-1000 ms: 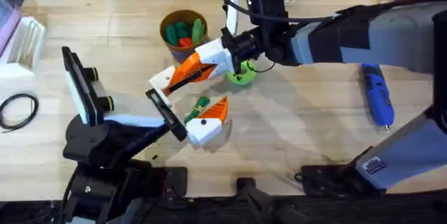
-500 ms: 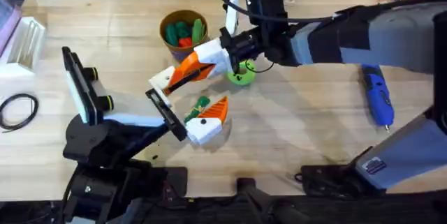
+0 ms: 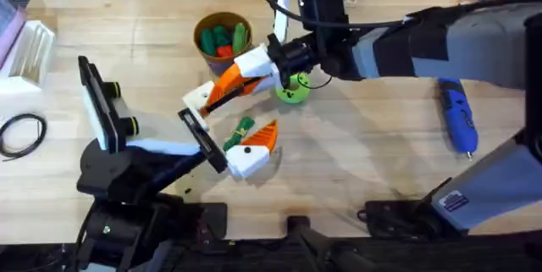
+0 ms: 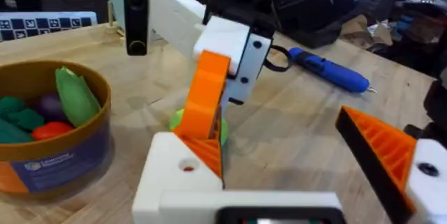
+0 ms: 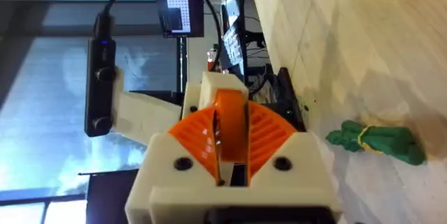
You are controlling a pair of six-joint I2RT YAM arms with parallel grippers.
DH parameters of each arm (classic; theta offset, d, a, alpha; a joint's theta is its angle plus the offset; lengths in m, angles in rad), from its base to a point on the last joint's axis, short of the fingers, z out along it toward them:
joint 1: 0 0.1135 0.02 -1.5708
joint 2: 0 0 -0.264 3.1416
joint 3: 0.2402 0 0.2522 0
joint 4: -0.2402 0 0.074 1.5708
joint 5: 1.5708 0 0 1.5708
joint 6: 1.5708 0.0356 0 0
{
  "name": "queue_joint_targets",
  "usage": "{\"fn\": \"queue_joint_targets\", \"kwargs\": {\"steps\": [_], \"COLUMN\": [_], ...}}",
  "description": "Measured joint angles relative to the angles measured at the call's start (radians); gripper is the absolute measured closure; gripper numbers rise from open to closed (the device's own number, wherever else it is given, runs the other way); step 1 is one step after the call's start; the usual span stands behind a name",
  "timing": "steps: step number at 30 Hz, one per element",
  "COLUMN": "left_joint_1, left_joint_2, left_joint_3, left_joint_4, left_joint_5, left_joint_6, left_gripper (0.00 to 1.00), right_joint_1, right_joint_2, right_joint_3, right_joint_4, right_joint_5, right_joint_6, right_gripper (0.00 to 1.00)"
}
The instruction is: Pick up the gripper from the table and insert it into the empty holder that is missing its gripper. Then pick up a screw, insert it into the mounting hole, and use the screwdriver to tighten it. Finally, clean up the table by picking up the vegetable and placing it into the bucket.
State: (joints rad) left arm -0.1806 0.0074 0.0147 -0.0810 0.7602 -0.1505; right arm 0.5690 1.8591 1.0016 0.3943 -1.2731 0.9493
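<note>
My right end effector (image 3: 222, 88) grasps the gripper (image 4: 204, 93), easing toward the left's (image 3: 241, 147) holder (image 4: 183, 174); screwdriver (image 3: 458, 117) at three o'clock and vegetable (image 3: 244, 125) on tabletop (image 3: 356, 170) await.

Very little has shifted. In the overhead view the left pincer (image 3: 227, 143), at centre frame, has crept slightly right and up from a second ago, its arm's upright black plate (image 3: 100, 107) at left following by the same hair. The right pincer (image 3: 222, 88), clamped on the gripper (image 3: 227, 86), has edged marginally right toward the upper centre.
</note>
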Motion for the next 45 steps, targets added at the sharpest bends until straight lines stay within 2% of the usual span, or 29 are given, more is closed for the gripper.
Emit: {"fn": "queue_joint_targets", "kwargs": {"steps": [3, 6, 12, 18, 21, 27, 32, 36, 40, 45], "left_joint_1": [0.000, -0.006, -0.007, -0.020, -0.020, -0.020, -0.020, -0.020, -0.020, -0.020], "left_joint_2": [0.000, 0.000, -0.002, -0.002, -0.002, -0.002, -0.002, -0.002, -0.002, -0.002], "left_joint_3": [0.000, 0.000, 0.000, 0.000, 0.000, 0.000, 0.000, 0.000, 0.000, 0.000], "left_joint_4": [0.000, 0.000, 0.000, -0.003, -0.004, -0.005, -0.005, -0.005, -0.005, -0.005], "left_joint_5": [0.011, 0.029, 0.048, 0.092, 0.099, 0.108, 0.109, 0.109, 0.109, 0.110], "left_joint_6": [0.000, 0.010, 0.033, 0.035, 0.037, 0.037, 0.037, 0.037, 0.037, 0.037], "left_gripper": [0.016, 0.014, 0.014, 0.015, 0.014, 0.016, 0.014, 0.014, 0.014, 0.014], "right_joint_1": [0.000, 0.005, -0.004, -0.015, -0.023, -0.070, -0.147, -0.192, -0.181, -0.102], "right_joint_2": [0.000, 0.002, 0.010, 0.010, 0.010, 0.010, -0.024, -0.111, -0.221, -0.292], "right_joint_3": [0.000, 0.000, 0.000, 0.000, 0.000, 0.000, 0.007, 0.081, 0.162, 0.195], "right_joint_4": [0.004, 0.035, 0.044, 0.048, 0.051, 0.085, 0.009, -0.324, -0.694, -0.923], "right_joint_5": [0.000, 0.000, -0.007, -0.015, -0.015, 0.040, 0.167, 0.314, 0.570, 0.900], "right_joint_6": [-0.015, -0.022, -0.034, -0.035, -0.037, -0.083, -0.177, -0.339, -0.555, -0.775], "right_gripper": [0.792, 0.713, 0.418, 0.274, 0.078, 0.044, 0.042, 0.041, 0.038, 0.036]}}
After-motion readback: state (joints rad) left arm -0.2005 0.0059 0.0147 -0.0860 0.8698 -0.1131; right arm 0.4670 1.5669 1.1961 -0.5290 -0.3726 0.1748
